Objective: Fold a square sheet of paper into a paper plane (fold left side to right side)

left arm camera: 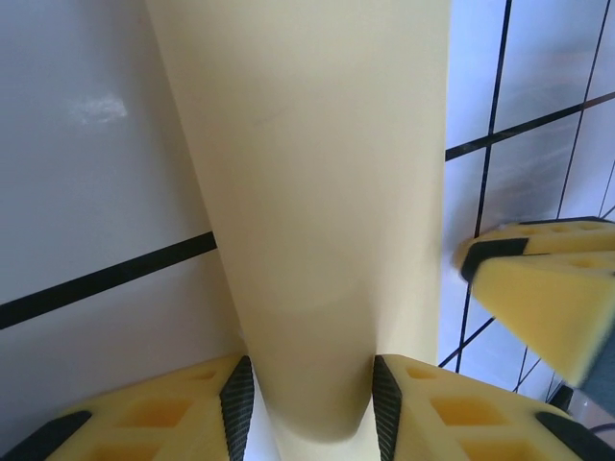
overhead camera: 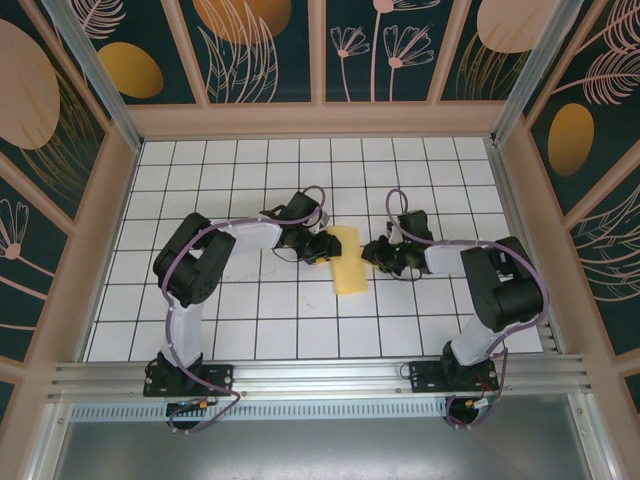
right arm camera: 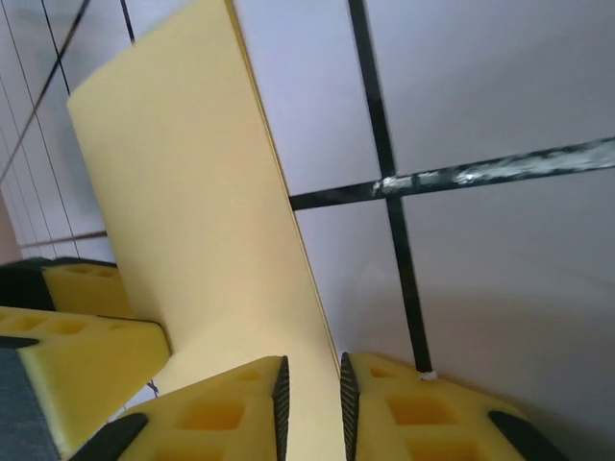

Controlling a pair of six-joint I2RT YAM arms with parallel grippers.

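One big white gridded desk (overhead camera: 250,320), boxed in by leaf-print walls (overhead camera: 260,50). The left arm (overhead camera: 190,270) and right arm (overhead camera: 500,285) both reach toward the middle. The yellow sheet of paper (overhead camera: 350,270) lies mid-desk between them, folded into a narrow strip with one layer bowed up. The left pincer (overhead camera: 325,248) is at its left edge, about half spread, both pads (left arm camera: 237,399) pressing on the bulging paper. The right pincer (overhead camera: 372,252) is at the right edge, its jaws nearly together with the paper's flat edge lying beneath the fingertips. It's not actually gripping. Each pincer's fingers crowd the other's wrist view.
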